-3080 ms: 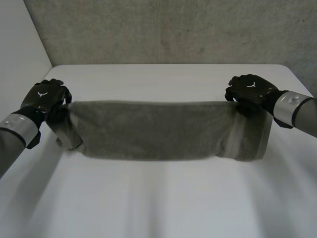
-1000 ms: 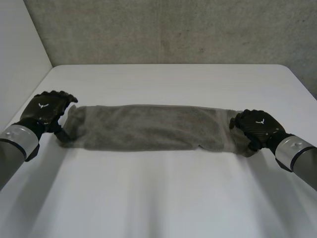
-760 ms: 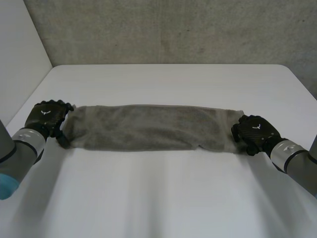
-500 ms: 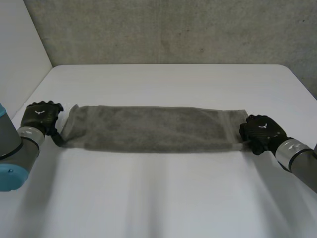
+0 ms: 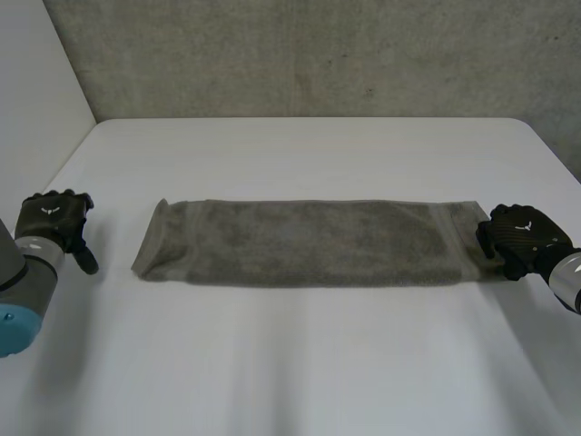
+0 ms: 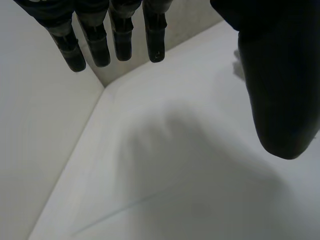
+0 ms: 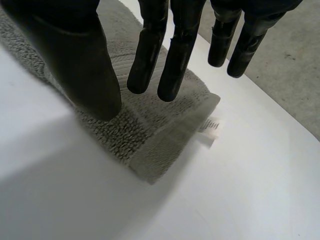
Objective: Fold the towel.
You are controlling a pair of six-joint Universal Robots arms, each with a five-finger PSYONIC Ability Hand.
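Right hand hung with fingers straight and empty over the short end of the towel, which lay flat on the table. Left hand, also spread and empty, sat well clear of the far end. Pinching beside the label might have caught one layer only, skewing the fold, and a one-handed pull could have dragged it.

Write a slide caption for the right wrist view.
Right hand open over the end of the towel; white label at its corner, white table beneath.
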